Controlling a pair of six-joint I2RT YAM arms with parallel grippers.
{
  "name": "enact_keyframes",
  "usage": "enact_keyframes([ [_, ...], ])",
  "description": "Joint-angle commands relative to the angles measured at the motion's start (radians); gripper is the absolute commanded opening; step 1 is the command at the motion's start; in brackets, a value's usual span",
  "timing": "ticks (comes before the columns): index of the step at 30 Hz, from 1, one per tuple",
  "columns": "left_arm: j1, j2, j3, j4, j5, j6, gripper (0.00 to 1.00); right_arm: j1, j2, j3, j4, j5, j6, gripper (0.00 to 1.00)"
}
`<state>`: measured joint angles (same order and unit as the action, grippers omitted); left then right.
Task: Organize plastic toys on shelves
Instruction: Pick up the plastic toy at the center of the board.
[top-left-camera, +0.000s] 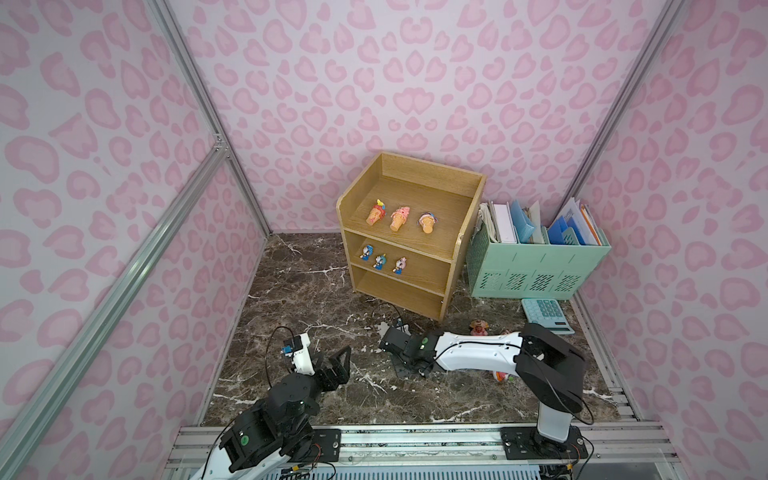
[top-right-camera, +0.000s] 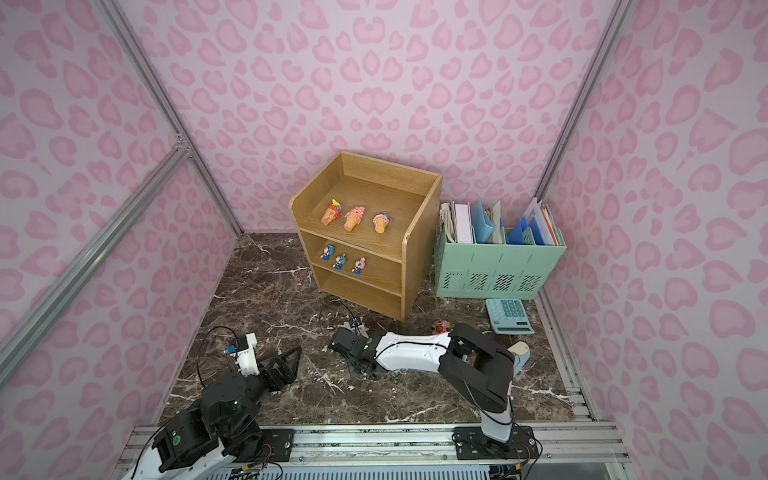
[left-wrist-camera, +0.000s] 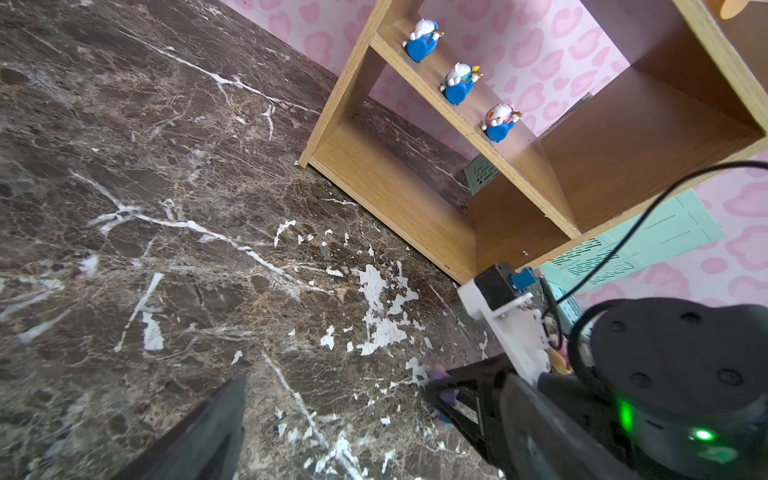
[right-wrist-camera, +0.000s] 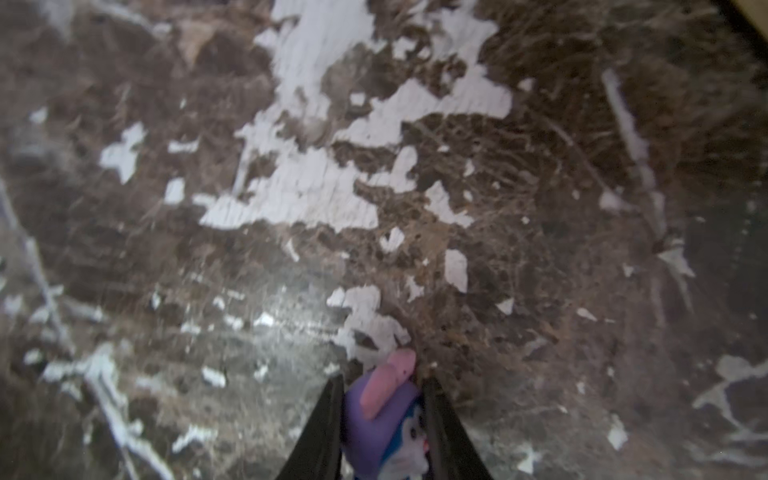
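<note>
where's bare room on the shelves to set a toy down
Bottom tier looks bare throughout. Middle tier is free between the pinkish figure and the right side panel. Top tier is free behind the three cones; its front row is crowded.

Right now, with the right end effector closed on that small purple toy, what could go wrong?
The purple toy sits at the very tips of the right end effector and may slip.
Three blue-white figures line the middle tier of the shelves; placing beside them could topple one.
The right forearm lies close to a pink figurine; swinging could knock it.
</note>
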<state>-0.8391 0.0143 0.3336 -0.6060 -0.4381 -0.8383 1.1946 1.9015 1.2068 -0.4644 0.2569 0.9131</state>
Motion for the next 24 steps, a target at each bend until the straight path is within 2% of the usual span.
enact_keyframes([
  [1, 0.001, -0.002, 0.029, -0.054, -0.017, 0.001, 0.98, 0.01, 0.057, 0.073, -0.138, 0.061, 0.298, 0.2],
  [3, 0.001, -0.002, 0.033, -0.061, -0.018, 0.004, 0.98, 0.01, 0.065, 0.059, -0.108, 0.016, 0.352, 0.2],
  [6, 0.001, -0.002, 0.036, -0.065, -0.017, 0.008, 0.98, 0.011, 0.038, 0.044, -0.046, -0.013, 0.386, 0.36],
  [9, 0.001, -0.002, 0.033, -0.066, -0.011, 0.012, 0.98, 0.025, -0.012, 0.039, 0.021, 0.007, 0.331, 0.52],
  [14, 0.001, -0.002, 0.014, -0.028, 0.045, 0.029, 0.98, 0.034, -0.115, -0.017, 0.084, 0.028, 0.278, 0.54],
  [19, 0.001, 0.015, -0.051, 0.13, 0.19, -0.009, 0.93, 0.065, -0.263, -0.118, 0.124, 0.106, 0.216, 0.51],
  [22, 0.0, 0.083, -0.118, 0.299, 0.3, -0.089, 0.88, 0.089, -0.4, -0.252, 0.222, 0.151, 0.025, 0.49],
  [24, 0.0, 0.177, -0.149, 0.412, 0.365, -0.143, 0.81, 0.083, -0.528, -0.429, 0.417, 0.074, -0.159, 0.49],
])
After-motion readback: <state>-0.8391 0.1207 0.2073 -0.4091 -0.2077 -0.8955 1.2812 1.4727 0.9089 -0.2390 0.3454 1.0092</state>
